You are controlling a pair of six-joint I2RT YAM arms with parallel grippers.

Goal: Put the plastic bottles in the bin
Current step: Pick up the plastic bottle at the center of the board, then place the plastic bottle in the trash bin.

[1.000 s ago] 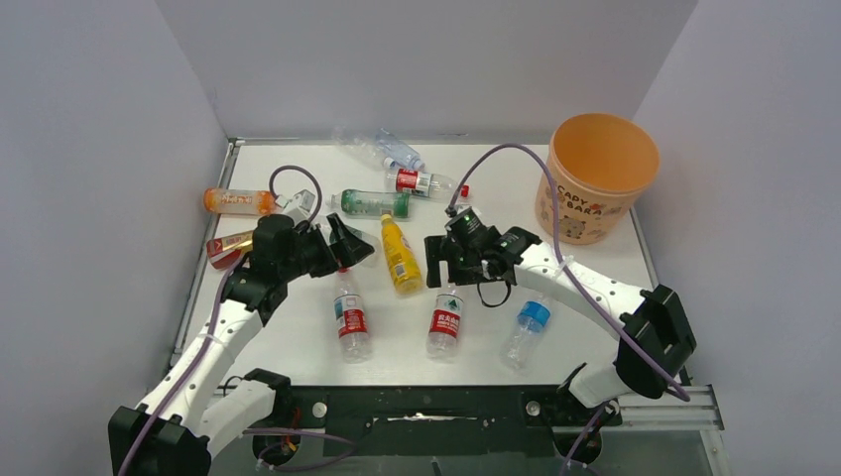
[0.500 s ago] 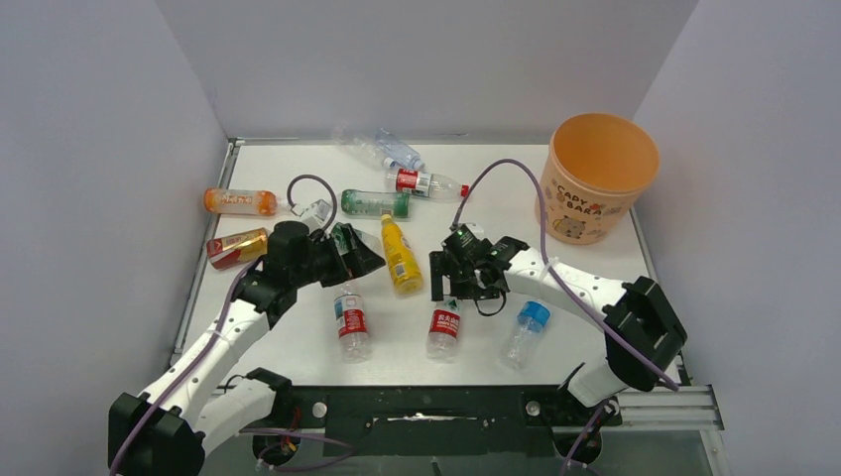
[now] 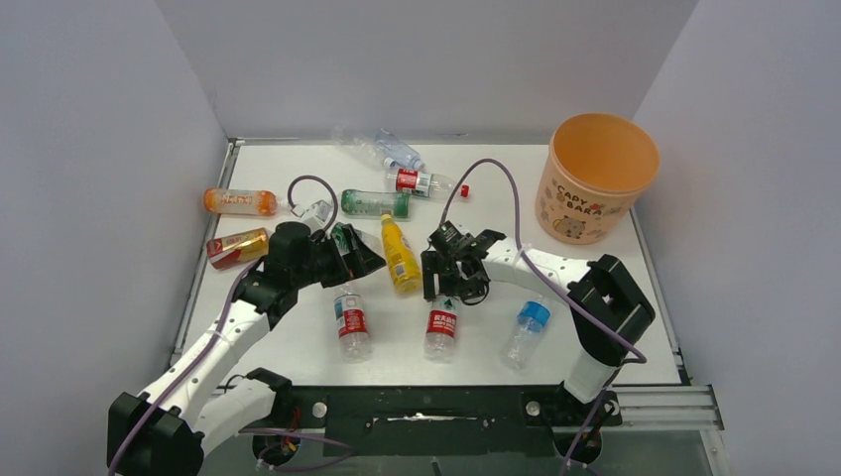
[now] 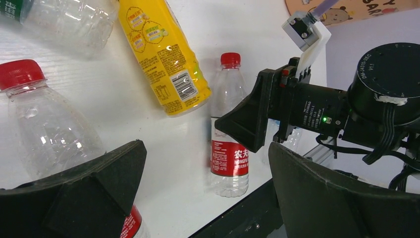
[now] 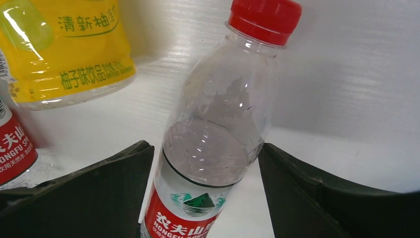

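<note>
Several plastic bottles lie on the white table. My right gripper [image 3: 442, 290] [image 5: 205, 146] is open and straddles the shoulder of a clear red-label bottle [image 3: 441, 323] [image 5: 218, 139]. Its fingers [image 5: 124, 173] stand close against the bottle's sides, and the bottle lies flat on the table. My left gripper [image 3: 357, 256] [image 4: 205, 148] is wide open and holds nothing. It hovers above another clear red-label bottle [image 3: 349, 319] [image 4: 49, 129]. A yellow bottle [image 3: 400, 255] [image 4: 163, 59] lies between the two arms. The pale-orange bin [image 3: 595, 188] stands at the back right.
An orange bottle [image 3: 238, 201] and a red-gold one [image 3: 236, 246] lie at the left. A green bottle [image 3: 375, 203] and clear ones [image 3: 421, 181] [image 3: 397, 151] lie at the back. A blue-label bottle [image 3: 528, 322] lies near the front right. Grey walls enclose the table.
My right gripper moved down over the red-label bottle's neck, and its jaws narrowed around it. My left gripper shifted slightly right, then held still.
</note>
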